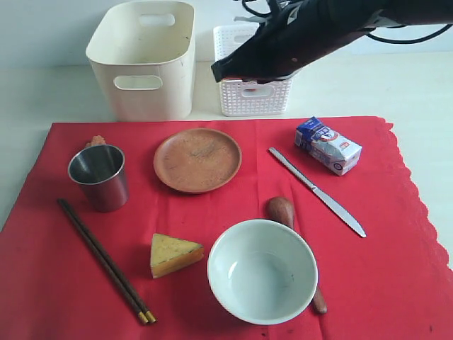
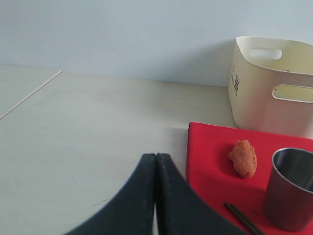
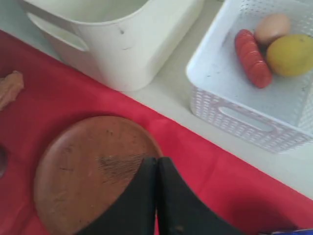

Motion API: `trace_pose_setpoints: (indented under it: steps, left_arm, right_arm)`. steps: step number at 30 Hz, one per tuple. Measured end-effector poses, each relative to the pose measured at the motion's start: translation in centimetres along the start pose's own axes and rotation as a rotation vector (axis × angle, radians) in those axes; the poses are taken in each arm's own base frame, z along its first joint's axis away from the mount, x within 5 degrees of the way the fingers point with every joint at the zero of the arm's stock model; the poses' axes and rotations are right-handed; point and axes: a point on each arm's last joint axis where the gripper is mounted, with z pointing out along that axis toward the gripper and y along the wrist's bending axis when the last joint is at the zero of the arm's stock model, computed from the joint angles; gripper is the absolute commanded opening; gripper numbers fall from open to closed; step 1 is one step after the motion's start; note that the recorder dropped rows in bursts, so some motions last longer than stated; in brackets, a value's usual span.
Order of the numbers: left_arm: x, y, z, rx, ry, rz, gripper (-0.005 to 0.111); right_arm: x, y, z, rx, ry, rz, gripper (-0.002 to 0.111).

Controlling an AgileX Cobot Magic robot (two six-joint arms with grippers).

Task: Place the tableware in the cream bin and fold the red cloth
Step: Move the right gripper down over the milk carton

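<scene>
The red cloth point(image 1: 396, 269) lies flat, carrying the steel cup point(image 1: 99, 176), brown clay plate point(image 1: 197, 159), pale bowl point(image 1: 261, 270), steel knife point(image 1: 316, 191), wooden spoon point(image 1: 281, 210) partly under the bowl, and dark chopsticks point(image 1: 105, 260). The cream bin point(image 1: 145, 60) stands behind the cloth, nothing showing inside. My right gripper point(image 1: 221, 71) hovers shut and empty above the plate's point(image 3: 83, 171) far edge; its tip point(image 3: 156, 160) shows in the wrist view. My left gripper point(image 2: 155, 156) is shut, empty, over bare table left of the cloth point(image 2: 210, 161), not visible in the exterior view.
A white lattice basket point(image 1: 253, 99) beside the bin holds a sausage point(image 3: 251, 58), egg point(image 3: 272, 27) and lemon point(image 3: 291, 54). A milk carton point(image 1: 327, 145), a cheese wedge point(image 1: 173, 254) and an orange fried piece point(image 2: 243, 157) behind the cup lie on the cloth.
</scene>
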Motion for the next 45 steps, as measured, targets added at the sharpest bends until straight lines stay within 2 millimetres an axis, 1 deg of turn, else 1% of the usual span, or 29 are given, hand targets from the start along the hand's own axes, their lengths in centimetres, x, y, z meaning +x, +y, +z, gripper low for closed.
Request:
trace_pose_setpoints:
  steps: [1,2,3,5,9,14,20,22,24,27,31,33,41,45]
  left_arm:
    - [0.0,0.0,0.0,0.000,0.000,0.000,0.002]
    - [0.0,0.0,0.0,0.000,0.000,0.000,0.002]
    - [0.0,0.0,0.0,0.000,0.000,0.000,0.002]
    - [0.0,0.0,0.0,0.000,0.000,0.000,0.002]
    - [0.0,0.0,0.0,0.000,0.000,0.000,0.002]
    - [0.0,0.0,0.0,0.000,0.000,0.000,0.002]
    - [0.0,0.0,0.0,0.000,0.000,0.000,0.002]
    - [0.0,0.0,0.0,0.000,0.000,0.000,0.002]
    - [0.0,0.0,0.0,0.000,0.000,0.000,0.002]
    - [0.0,0.0,0.0,0.000,0.000,0.000,0.002]
    - [0.0,0.0,0.0,0.000,0.000,0.000,0.002]
    - [0.0,0.0,0.0,0.000,0.000,0.000,0.002]
    - [0.0,0.0,0.0,0.000,0.000,0.000,0.002]
    - [0.0,0.0,0.0,0.000,0.000,0.000,0.002]
  right_arm:
    - [0.0,0.4,0.0,-0.008,0.003,-0.007,0.000]
    - [0.1,1.4,0.1,-0.025,0.005,-0.034,0.000]
    - [0.1,1.9,0.1,-0.033,0.006,-0.048,0.000]
    - [0.3,3.8,0.1,-0.067,0.011,-0.098,0.000]
    - [0.7,6.1,0.1,-0.107,0.015,-0.147,0.000]
    - [1.0,7.0,0.2,-0.125,0.023,-0.193,0.000]
    - [1.3,6.9,0.5,-0.110,0.043,-0.304,0.000]
    - [1.6,6.7,0.5,-0.090,0.076,-0.348,0.000]
    - [1.8,6.0,0.5,-0.059,0.123,-0.343,0.000]
    - [1.7,4.2,0.2,0.013,0.189,-0.321,0.000]
    - [2.4,2.0,-0.1,0.110,0.308,-0.317,0.000]
    - [2.6,1.2,-0.2,0.143,0.342,-0.310,0.000]
    - [2.8,-2.1,-0.6,0.220,0.389,-0.214,0.000]
    - [3.0,-3.4,-0.9,0.247,0.414,-0.165,0.000]
